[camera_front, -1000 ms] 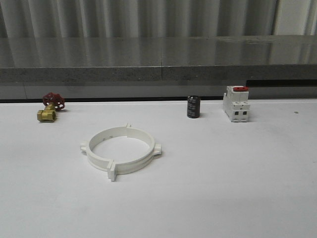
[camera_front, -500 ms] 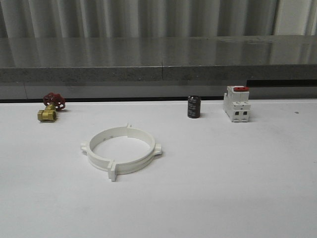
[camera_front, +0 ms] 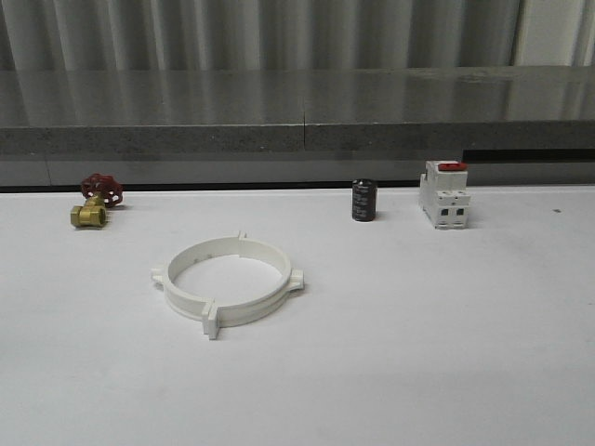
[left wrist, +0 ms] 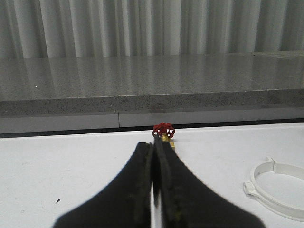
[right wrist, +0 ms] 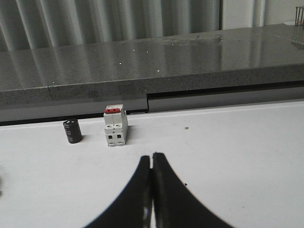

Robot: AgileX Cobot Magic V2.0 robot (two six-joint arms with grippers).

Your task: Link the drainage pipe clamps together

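Brass valve (camera_front: 93,203) far left, behind clamp ring. Drainage pipe clamps (camera_front: 226,282) lie flat on table (camera_front: 446,353), halves apparently already mated into one ring, seams hard to read. Capacitor (camera_front: 363,200) and switch (camera_front: 443,194) behind-right of ring. Left gripper (left wrist: 154,156) pressed closed, empty; ring ahead-right of it, nearer this arm. Right gripper (right wrist: 152,164) closed, empty, facing switch.

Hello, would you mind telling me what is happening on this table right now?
Nothing is being handled at the moment. The drainage pipe clamps lie on the white table as a closed ring, apparently already joined. The left gripper and the right gripper are both shut and empty, away from the ring. A red-handled brass valve, a black cylinder and a white switch stand untouched along the far edge.
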